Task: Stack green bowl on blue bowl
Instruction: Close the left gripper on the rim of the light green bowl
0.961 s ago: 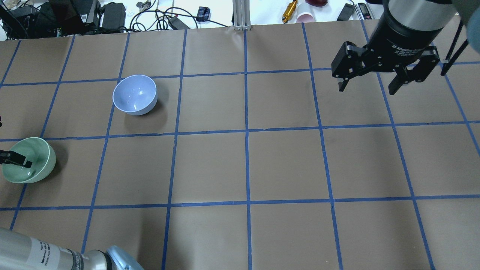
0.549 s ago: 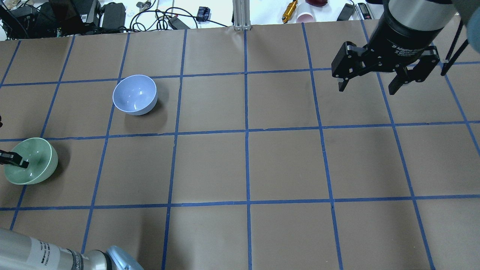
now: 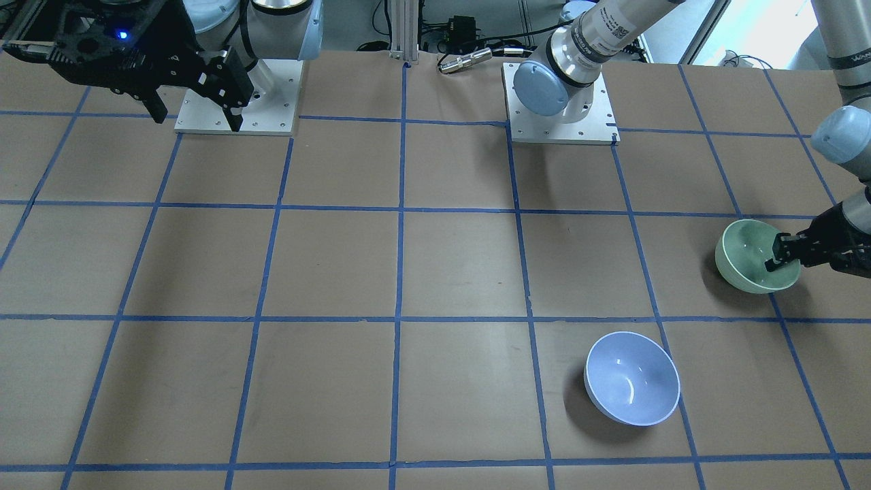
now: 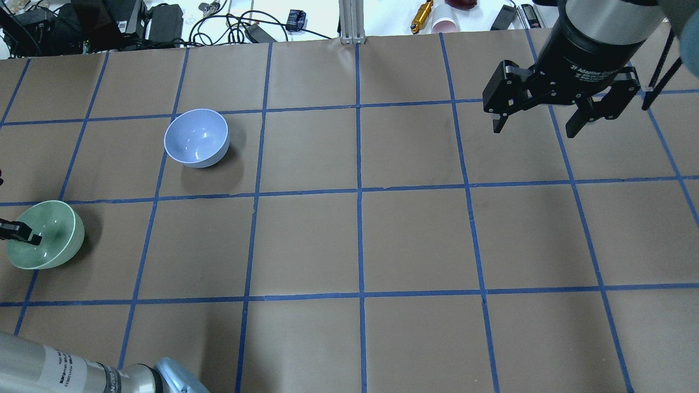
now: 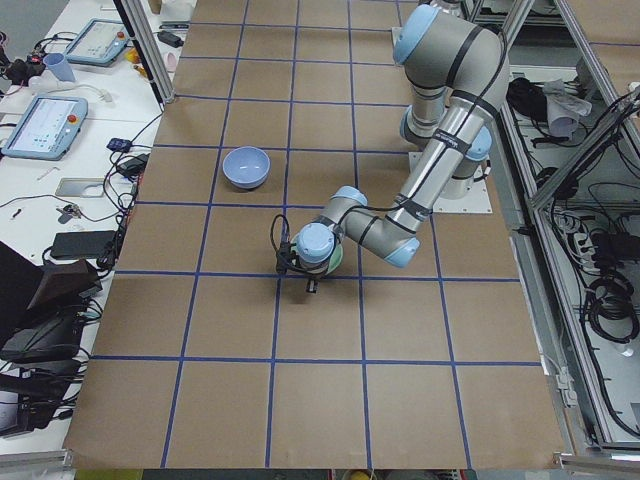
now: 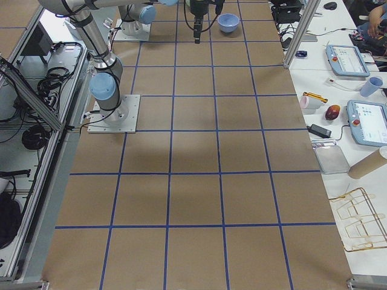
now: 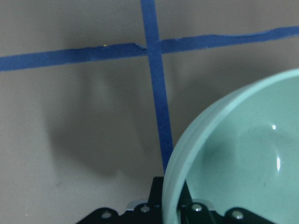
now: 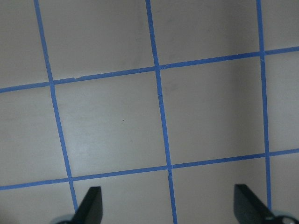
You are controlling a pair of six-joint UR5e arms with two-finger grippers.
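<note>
The green bowl (image 4: 46,236) is at the table's left edge, tilted, and also shows in the front view (image 3: 748,253) and the left wrist view (image 7: 243,163). My left gripper (image 4: 21,233) is shut on its rim, one finger inside the bowl (image 3: 782,255), the rim between the jaws (image 7: 173,210). The blue bowl (image 4: 196,137) stands upright and empty one grid square further out and to the right (image 3: 633,378) (image 5: 246,166). My right gripper (image 4: 540,123) is open and empty high over the far right of the table (image 8: 169,205).
Brown table paper with a blue tape grid (image 4: 360,191). Cables, power bricks and small tools lie beyond the far edge (image 4: 164,22). The arm bases' white mounting plates stand on the robot's side (image 3: 558,109).
The green bowl has tipped and shifted slightly to the right in my left gripper's hold. The blue bowl and the right arm have not moved.
</note>
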